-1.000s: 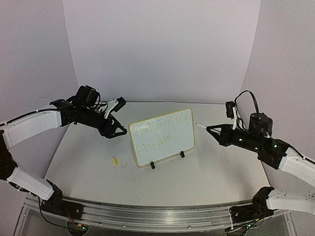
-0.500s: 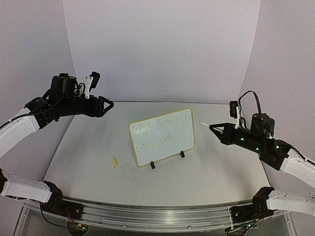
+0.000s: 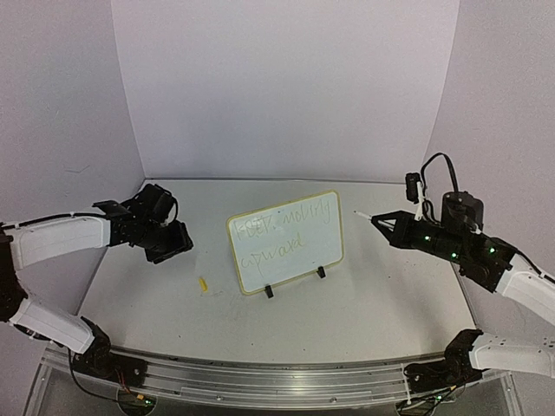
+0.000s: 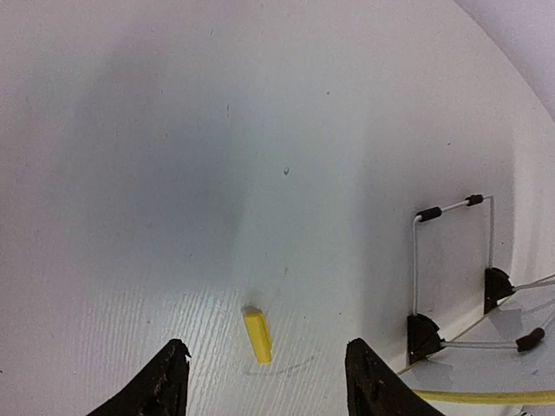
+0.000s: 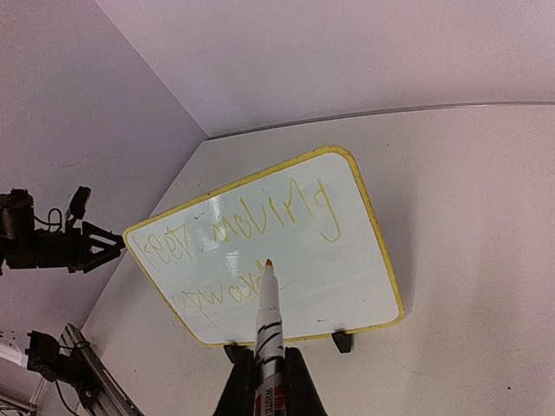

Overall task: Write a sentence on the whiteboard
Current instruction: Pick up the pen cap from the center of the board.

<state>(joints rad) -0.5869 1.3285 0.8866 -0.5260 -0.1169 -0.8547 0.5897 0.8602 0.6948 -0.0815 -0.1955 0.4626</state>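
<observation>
The whiteboard [image 3: 305,260] stands on two black clip feet mid-table, yellow-rimmed. The sentence [image 3: 288,227] runs across it in two faint yellow-green lines, which read in the right wrist view as the sentence [image 5: 245,224] on the whiteboard [image 5: 347,269]. My right gripper [image 3: 392,227] is shut on a white marker [image 5: 270,316], and its orange tip hangs just off the board's right side. My left gripper [image 3: 176,246] points down left of the board, open. A small yellow cap [image 4: 257,335] lies on the table between and just ahead of its fingertips [image 4: 173,368].
The yellow cap [image 3: 202,283] lies near the board's lower left corner. The board's wire stand and black feet [image 4: 422,334] show at the right of the left wrist view. Lilac walls close in at the back and both sides.
My left arm pulled away from the board's left edge, swung up and back, then dropped over the yellow cap. My right gripper drew slightly away from the board with the marker.
</observation>
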